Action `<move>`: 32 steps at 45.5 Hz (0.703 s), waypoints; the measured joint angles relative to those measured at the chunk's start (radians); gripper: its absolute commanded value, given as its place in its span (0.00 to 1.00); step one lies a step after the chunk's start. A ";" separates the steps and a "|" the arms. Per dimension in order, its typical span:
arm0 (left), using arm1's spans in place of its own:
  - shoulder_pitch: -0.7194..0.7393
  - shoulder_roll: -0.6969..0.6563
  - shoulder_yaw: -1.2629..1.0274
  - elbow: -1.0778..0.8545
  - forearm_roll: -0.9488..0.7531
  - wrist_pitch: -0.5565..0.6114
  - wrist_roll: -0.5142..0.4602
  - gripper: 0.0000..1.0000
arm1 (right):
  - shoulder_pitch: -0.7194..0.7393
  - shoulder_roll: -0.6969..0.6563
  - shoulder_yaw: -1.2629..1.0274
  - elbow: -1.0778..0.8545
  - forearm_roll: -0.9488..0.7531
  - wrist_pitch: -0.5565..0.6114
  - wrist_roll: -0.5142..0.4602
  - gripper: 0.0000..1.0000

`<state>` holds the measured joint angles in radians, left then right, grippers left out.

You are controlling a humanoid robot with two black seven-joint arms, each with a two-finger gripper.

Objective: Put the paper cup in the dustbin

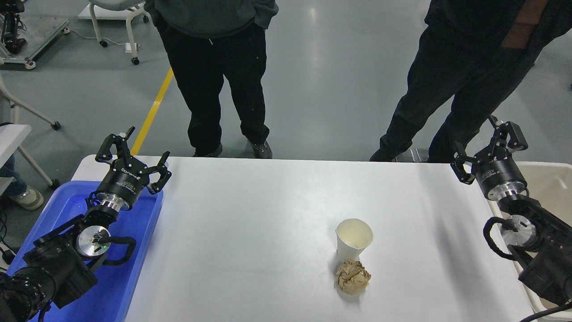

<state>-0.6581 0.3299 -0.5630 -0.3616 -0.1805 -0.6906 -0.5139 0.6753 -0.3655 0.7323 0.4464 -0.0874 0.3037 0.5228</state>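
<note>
The white paper cup [353, 239] stands upright on the white table [250, 223], right of the middle, its cream inside showing. My right gripper [485, 143] is open and empty, raised near the table's far right corner, well to the right of the cup and beyond it. The beige-white dustbin [552, 188] sits at the right edge, partly hidden behind my right arm. My left gripper [136, 147] is open and empty, parked at the far left above the blue tray.
A crumpled brown paper ball [352, 277] lies just in front of the cup, touching or nearly touching it. A blue plastic tray [134, 250] sits at the left under my left arm. Two people in dark clothes [223, 71] [464, 76] stand at the far side.
</note>
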 measured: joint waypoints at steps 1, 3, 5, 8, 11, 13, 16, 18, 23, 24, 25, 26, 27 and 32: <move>0.000 0.000 0.000 0.000 0.000 0.000 0.000 1.00 | 0.000 -0.001 0.000 0.000 0.000 0.000 0.000 1.00; 0.000 0.000 0.000 0.000 0.000 0.000 0.000 1.00 | -0.001 -0.001 0.000 0.000 0.000 0.000 0.000 1.00; 0.000 0.000 0.000 0.000 0.000 0.000 0.000 1.00 | -0.001 -0.001 0.001 0.000 0.000 0.000 0.000 0.99; 0.000 0.000 0.000 0.000 0.000 0.000 0.000 1.00 | -0.002 -0.002 0.002 0.000 0.000 0.000 0.000 1.00; 0.000 0.000 -0.001 0.000 0.000 0.000 0.000 1.00 | -0.002 -0.002 0.004 0.000 0.000 0.000 0.000 1.00; 0.000 0.000 -0.002 0.000 0.000 0.000 0.000 1.00 | -0.002 -0.002 0.006 0.000 0.000 0.000 0.000 1.00; 0.000 0.000 -0.003 0.000 0.000 0.000 0.000 1.00 | -0.003 -0.002 0.008 0.000 0.001 0.000 0.000 1.00; 0.000 0.000 -0.003 0.000 0.000 0.000 0.000 1.00 | -0.003 -0.002 0.010 0.000 0.002 0.000 0.000 1.00; 0.000 0.000 -0.004 0.000 0.000 0.000 -0.001 1.00 | -0.003 -0.001 0.012 0.001 0.003 0.000 0.002 0.99; 0.000 0.000 -0.004 0.000 0.000 0.000 -0.001 1.00 | -0.003 -0.001 0.013 0.002 0.004 0.000 0.003 1.00; 0.000 0.000 -0.004 0.000 0.000 0.000 -0.001 1.00 | -0.003 -0.001 0.013 0.002 0.004 0.000 0.003 1.00; 0.000 0.000 -0.004 0.000 0.000 0.000 -0.001 1.00 | -0.003 -0.001 0.014 0.002 0.006 0.000 0.004 1.00; 0.000 0.000 -0.004 0.000 0.000 0.000 -0.001 1.00 | -0.003 -0.001 0.014 0.002 0.007 0.000 0.004 1.00; 0.000 0.000 -0.004 0.000 0.000 0.000 -0.001 1.00 | -0.004 -0.001 0.015 0.002 0.010 0.002 0.005 1.00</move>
<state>-0.6581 0.3299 -0.5672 -0.3618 -0.1809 -0.6909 -0.5150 0.6712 -0.3667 0.7471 0.4489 -0.0775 0.3055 0.5277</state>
